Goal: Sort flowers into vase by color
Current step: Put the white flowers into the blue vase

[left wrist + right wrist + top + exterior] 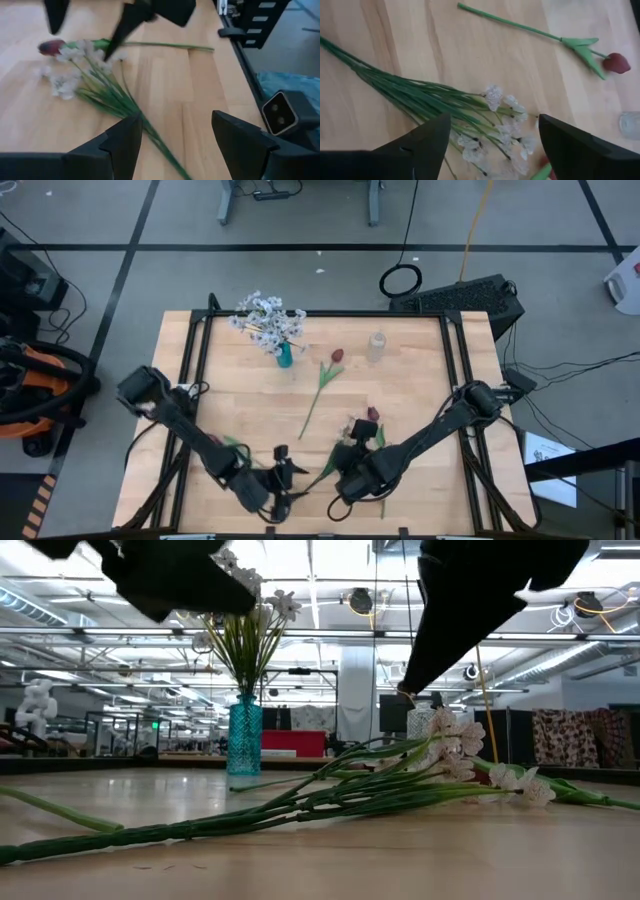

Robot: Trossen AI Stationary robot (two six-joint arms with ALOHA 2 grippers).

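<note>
The white spray point(502, 125) lies flat on the worktop point(420, 395) straight under the right claw point(490, 145), stems trailing toward the left claw point(175, 145) at nine o'clock; both claws gape, holding nothing.
</note>
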